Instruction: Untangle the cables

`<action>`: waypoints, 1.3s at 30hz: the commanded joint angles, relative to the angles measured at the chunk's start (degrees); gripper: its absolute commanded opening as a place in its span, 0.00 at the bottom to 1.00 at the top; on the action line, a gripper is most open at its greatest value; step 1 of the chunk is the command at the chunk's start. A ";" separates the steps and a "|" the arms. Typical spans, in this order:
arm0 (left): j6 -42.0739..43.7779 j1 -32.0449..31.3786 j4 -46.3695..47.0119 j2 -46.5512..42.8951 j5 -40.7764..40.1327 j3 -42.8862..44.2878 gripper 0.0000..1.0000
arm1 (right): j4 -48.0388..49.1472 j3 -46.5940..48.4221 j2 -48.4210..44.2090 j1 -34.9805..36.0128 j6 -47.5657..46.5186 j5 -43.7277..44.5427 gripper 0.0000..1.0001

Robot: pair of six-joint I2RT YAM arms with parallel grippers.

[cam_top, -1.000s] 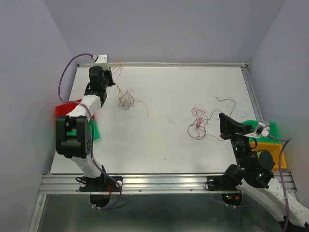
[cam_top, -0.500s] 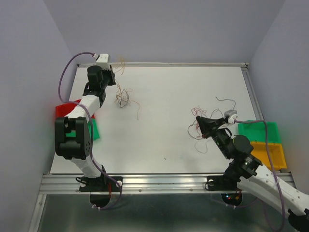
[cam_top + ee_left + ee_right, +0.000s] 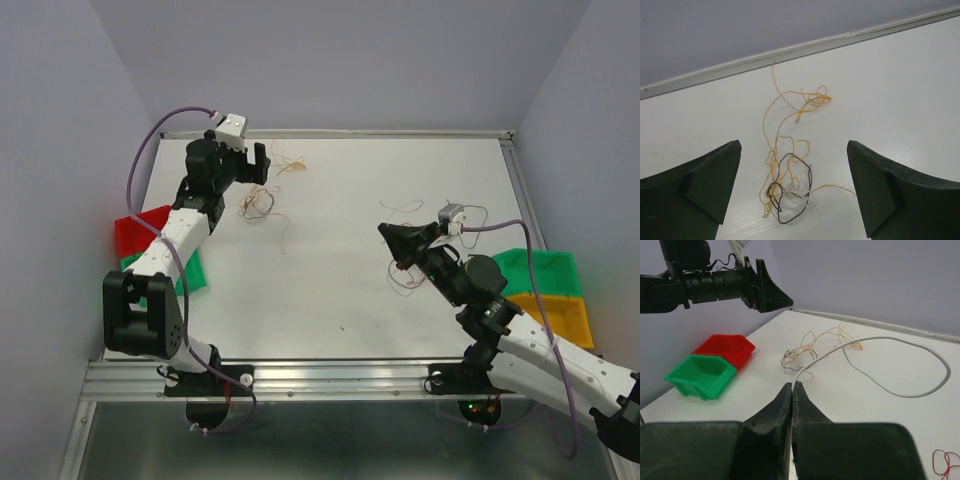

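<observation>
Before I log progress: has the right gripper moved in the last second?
Yes: the right gripper swung left, away from the green bin, toward mid-table.

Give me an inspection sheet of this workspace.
Surface: white table, flat.
Job's things: yellow-brown tangle far left; red tangle centre-right; white wire looping from the right jaws.
Clutter: red bin and green bin left of table; second green bin and yellow bin right.
Grippers: left gripper open, aimed at yellow-brown tangle; right gripper shut on white wire.
Cables: purple cords, one each side.
Surroundings: lilac walls; metal rail at near edge.
</observation>
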 commanded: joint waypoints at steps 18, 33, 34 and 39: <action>8.34 -11.16 20.73 -22.70 37.88 -20.25 0.99 | 10.67 24.61 21.11 -0.03 2.13 -12.59 0.00; 9.58 -14.95 20.65 -15.94 38.95 -19.30 0.98 | 11.72 35.34 28.41 -0.03 6.34 -18.04 0.01; 9.58 -15.04 20.65 -15.68 38.87 -19.21 0.97 | 12.25 35.25 28.67 -0.12 6.70 -18.47 0.01; 9.75 -15.30 20.47 -15.23 35.70 -18.94 0.84 | 15.24 34.90 29.82 -0.03 8.46 -19.62 0.01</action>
